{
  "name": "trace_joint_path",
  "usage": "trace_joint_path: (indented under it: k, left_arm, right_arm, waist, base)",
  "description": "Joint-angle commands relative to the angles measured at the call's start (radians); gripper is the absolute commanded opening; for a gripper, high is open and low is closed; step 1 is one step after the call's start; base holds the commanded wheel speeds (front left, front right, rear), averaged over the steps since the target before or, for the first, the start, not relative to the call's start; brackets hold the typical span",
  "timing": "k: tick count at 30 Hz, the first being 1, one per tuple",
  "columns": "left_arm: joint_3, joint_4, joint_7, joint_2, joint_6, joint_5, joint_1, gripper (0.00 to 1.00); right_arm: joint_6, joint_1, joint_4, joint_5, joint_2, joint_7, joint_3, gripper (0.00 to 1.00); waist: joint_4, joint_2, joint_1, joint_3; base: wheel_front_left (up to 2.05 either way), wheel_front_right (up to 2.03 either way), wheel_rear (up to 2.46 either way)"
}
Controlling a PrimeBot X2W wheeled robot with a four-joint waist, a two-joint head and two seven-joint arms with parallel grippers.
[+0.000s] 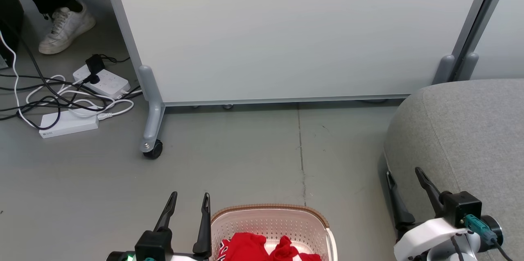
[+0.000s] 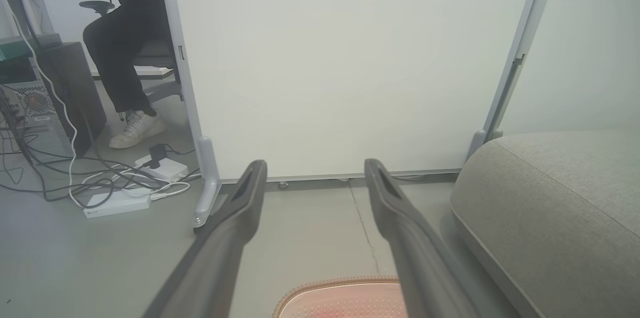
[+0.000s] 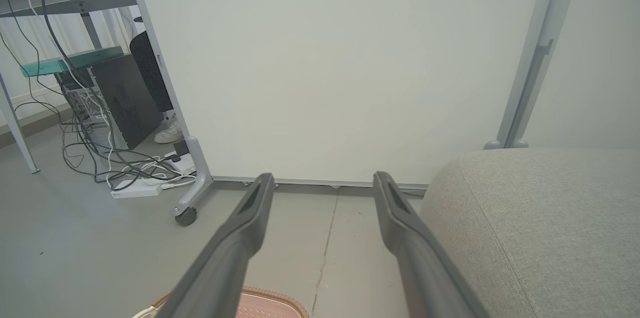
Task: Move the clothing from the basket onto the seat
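Down at the bottom edge of the head view, the cream basket [image 1: 270,208] with its brown woven rim sits on the grey floor [image 1: 245,158], partly cut off by the frame. Inside it lies the clothing [image 1: 245,248], crumpled bright red fabric with a little white showing.

The left pincer [image 1: 190,195] stands just beside the basket's left end, its two dark fingers pointing up, spread apart and empty. The right pincer [image 1: 403,173] is at the lower right, fingers likewise wide apart and holding nothing. It is close against the near edge of the seat [image 1: 462,130], though contact cannot be judged.

The seat is a large grey upholstered cushion with a rounded corner, to the right of the basket with a strip of floor between them.

Behind stands a white partition panel [image 1: 286,27] on a grey frame with a black castor [image 1: 152,150]. At the upper left are white power strips [image 1: 69,125], tangled cables, and a person's white shoe [image 1: 65,27].
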Motion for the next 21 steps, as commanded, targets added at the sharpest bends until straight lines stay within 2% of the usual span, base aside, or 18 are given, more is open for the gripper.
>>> trace_joint_path:
  k: [1, 12, 21]
  left_arm:
    - [0.002, 0.001, -0.004, 0.004, -0.003, 0.0, 0.003, 1.0]
    - [0.002, 0.008, -0.004, 0.004, -0.006, 0.008, -0.004, 1.0]
    - [-0.015, 0.032, -0.004, 0.003, -0.015, 0.011, -0.02, 1.0]
  right_arm:
    - [0.002, -0.003, 0.005, -0.002, -0.006, -0.006, 0.002, 1.0]
    - [0.002, -0.008, -0.001, -0.009, -0.006, -0.006, -0.006, 1.0]
    - [0.002, -0.013, -0.001, -0.022, -0.006, -0.006, -0.021, 1.0]
  waist:
    - [0.0, 0.0, 0.0, 0.0]
    - [-0.002, 0.0, 0.0, 0.01]
    - [-0.035, 0.0, 0.0, 0.047]
  base:
    - [0.0, 0.0, 0.0]
    - [0.0, 0.0, 0.0]
    - [0.0, 0.0, 0.0]
